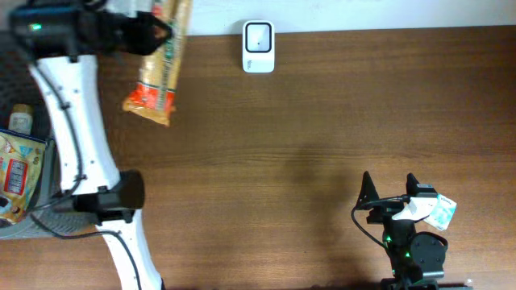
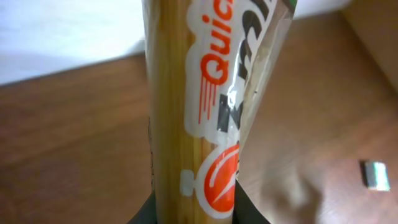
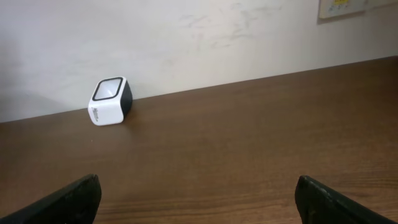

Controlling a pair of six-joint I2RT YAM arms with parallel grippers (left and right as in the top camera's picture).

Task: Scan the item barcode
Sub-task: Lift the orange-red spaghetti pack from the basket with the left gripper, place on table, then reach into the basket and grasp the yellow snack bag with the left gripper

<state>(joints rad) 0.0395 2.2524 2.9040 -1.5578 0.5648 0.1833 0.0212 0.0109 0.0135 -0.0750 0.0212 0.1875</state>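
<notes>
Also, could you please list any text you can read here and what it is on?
"Quic", orange, cut off by the frame, on the long packet.
Scanner side label: too blurred to read.
Colourful packet at the left edge: print too small.
Wall sign: too small.

A brown wood-grain table [image 1: 322,145] fills the overhead view, and at its far left edge stands a dark mesh basket [image 1: 8,76] with two things in it: a yellow snack packet [image 1: 16,173] with a red label, and beyond it a small jar [image 1: 21,118] with a pale lid. Near the front right lies a small white-and-teal packet [image 1: 442,211] – its print too small to read. Behind the table rises an off-white, scuffed wall [image 3: 186,43], with the corner of a pale sign [image 3: 348,6] at the top right.
</notes>
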